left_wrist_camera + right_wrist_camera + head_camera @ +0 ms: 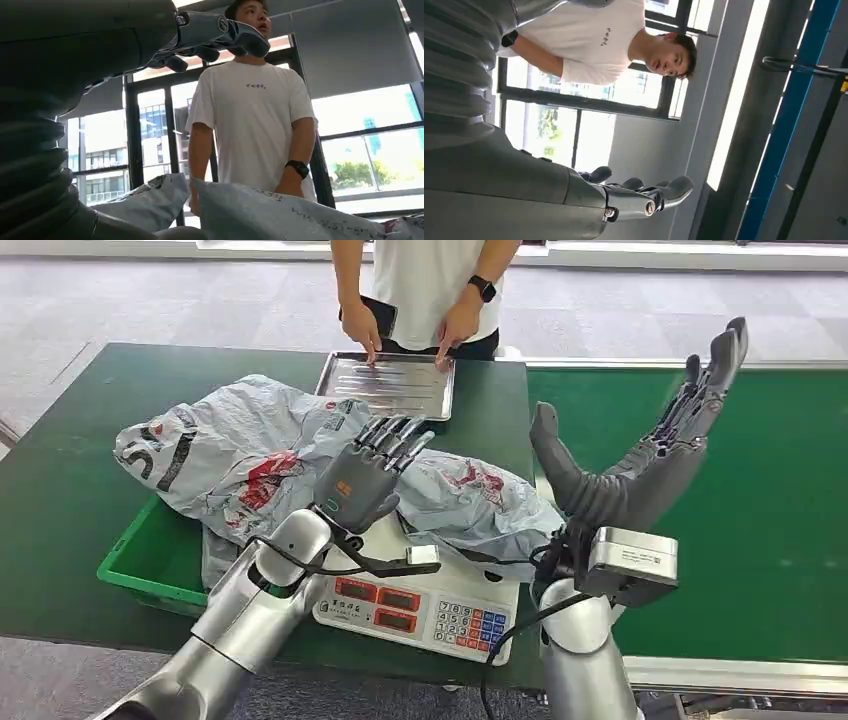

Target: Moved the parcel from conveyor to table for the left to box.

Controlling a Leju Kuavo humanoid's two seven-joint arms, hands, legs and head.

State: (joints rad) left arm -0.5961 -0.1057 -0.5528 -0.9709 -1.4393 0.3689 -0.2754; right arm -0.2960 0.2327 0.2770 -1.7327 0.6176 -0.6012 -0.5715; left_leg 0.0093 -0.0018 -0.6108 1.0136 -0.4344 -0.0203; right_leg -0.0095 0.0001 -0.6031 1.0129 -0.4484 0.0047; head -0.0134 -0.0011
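Parcel (260, 455): off the conveyor (760, 500), lying on the table (70, 500), on the scale (420, 605).
Left hand (365, 475): held above parcel, fingers (400, 435) straight, gripping nothing.
Right hand (650, 455): up over conveyor, fingers spread, empty.
Done: move to table, probably.
Left: boxing.

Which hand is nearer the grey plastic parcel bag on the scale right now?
Left. The left hand is over the grey plastic parcel bag, held above its surface. The right hand is raised, fingers spread, above the green conveyor belt, off the bag's right end.
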